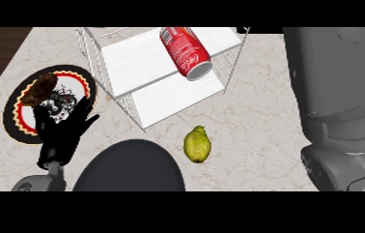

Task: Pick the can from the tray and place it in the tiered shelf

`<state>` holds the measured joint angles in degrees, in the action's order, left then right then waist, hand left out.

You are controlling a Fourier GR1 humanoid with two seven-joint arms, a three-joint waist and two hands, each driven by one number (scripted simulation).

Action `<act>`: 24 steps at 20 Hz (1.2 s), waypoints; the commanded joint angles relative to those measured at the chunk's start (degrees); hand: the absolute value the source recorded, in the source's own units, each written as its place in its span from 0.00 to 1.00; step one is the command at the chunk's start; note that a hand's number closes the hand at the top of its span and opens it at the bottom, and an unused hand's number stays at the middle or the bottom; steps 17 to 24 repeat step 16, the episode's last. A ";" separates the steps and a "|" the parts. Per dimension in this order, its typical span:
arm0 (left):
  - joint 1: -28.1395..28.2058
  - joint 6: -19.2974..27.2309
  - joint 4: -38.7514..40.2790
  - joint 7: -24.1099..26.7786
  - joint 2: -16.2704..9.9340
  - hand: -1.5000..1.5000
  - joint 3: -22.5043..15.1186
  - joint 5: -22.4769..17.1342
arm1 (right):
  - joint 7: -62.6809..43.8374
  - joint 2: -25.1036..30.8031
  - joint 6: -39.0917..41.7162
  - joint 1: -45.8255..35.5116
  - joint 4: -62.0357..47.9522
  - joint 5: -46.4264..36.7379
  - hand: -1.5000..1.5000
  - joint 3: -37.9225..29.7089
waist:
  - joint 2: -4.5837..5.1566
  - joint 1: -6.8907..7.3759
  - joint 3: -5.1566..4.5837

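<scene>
While you look steeply down at the counter [249,121], note the red can [187,51] lying on its side on the upper white board of the wire shelf [114,89], open silver end toward you and to the right; its far end sits close to the top of the view, so you cannot read the whole label. A lower board shows beneath, through the wire sides; the shelf's back is cut off by the upper edge. Left hand [63,128] shows at lower left, fingers spread and straight, holding nothing, resting partly over the round black tray [16,112] with its red and yellow ring; it covers part of that tray. On the tray lies a brown lump [39,88], too unclear to name. Right forearm [324,96] fills the right side as a large grey mass; the right hand itself is out of view. A yellow-green pear [197,144] lies on the counter just below the shelf; a dark rounded shape [130,167] blocks the lower centre.
</scene>
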<state>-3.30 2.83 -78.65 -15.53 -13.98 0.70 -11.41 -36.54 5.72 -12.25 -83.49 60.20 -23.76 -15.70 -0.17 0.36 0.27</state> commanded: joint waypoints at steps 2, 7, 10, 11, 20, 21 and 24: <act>2.86 1.02 0.54 1.75 1.75 0.50 -0.69 1.25 | -1.62 6.47 -2.65 1.14 -0.59 -1.17 0.00 -3.19 | 0.16 -0.05 -0.29; 1.67 -0.32 0.28 -1.33 -0.61 0.50 1.39 -0.29 | -2.31 12.76 -1.73 6.35 4.72 2.39 0.00 -8.14 | -0.08 -0.86 -0.22; 1.54 1.56 2.41 1.56 2.80 0.50 -1.43 2.75 | -0.28 15.94 2.07 6.95 3.03 8.42 0.00 -12.18 | 0.27 -0.53 -0.25; 1.83 -0.82 0.92 -0.64 -0.02 0.50 1.39 -0.27 | -1.26 15.56 4.29 12.64 8.37 9.29 0.00 -11.43 | -0.03 -1.02 -0.22; 3.59 0.61 -1.33 -0.61 2.17 0.50 -0.74 1.60 | 1.67 22.12 12.18 15.33 6.60 16.50 0.00 -15.63 | 0.07 -0.44 -0.21; 3.59 0.61 -1.33 -0.61 2.17 0.50 -0.74 1.60 | 1.67 22.12 12.18 15.33 6.60 16.50 0.00 -15.63 | 0.07 -0.44 -0.21; 3.59 0.61 -1.33 -0.61 2.17 0.50 -0.74 1.60 | 1.67 22.12 12.18 15.33 6.60 16.50 0.00 -15.63 | 0.07 -0.44 -0.21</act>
